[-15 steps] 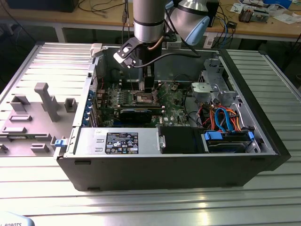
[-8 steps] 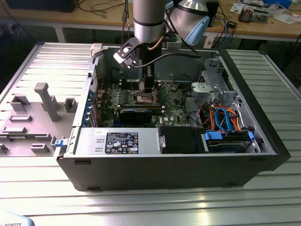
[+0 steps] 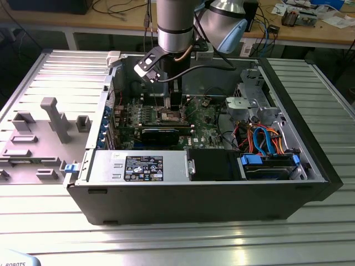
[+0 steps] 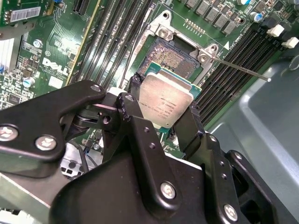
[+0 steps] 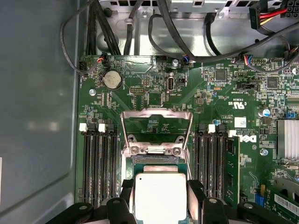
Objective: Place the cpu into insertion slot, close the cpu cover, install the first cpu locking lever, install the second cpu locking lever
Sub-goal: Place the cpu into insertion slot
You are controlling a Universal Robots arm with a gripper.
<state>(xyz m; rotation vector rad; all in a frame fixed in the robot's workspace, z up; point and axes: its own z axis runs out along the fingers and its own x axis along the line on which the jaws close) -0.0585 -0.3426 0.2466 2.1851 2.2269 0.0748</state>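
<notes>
Cpu placement in progress: the gripper (image 4: pixel 164 95) clamps the cpu (image 4: pixel 164 102) by its edges between its fingers (image 4: pixel 190 127), close above the open insertion slot (image 4: pixel 170 56) and, by appearance, not yet seated. The cpu cover (image 5: pixel 156 112) stands swung open at the slot's edge and a thin lever rod (image 4: pixel 243 71) juts free. Cover closing and both levers are judged undone.

Silver cpu (image 4: pixel 166 100) tilted just above open insertion slot (image 4: pixel 170 55); cpu cover (image 5: pixel 157 112) raised, open.
</notes>
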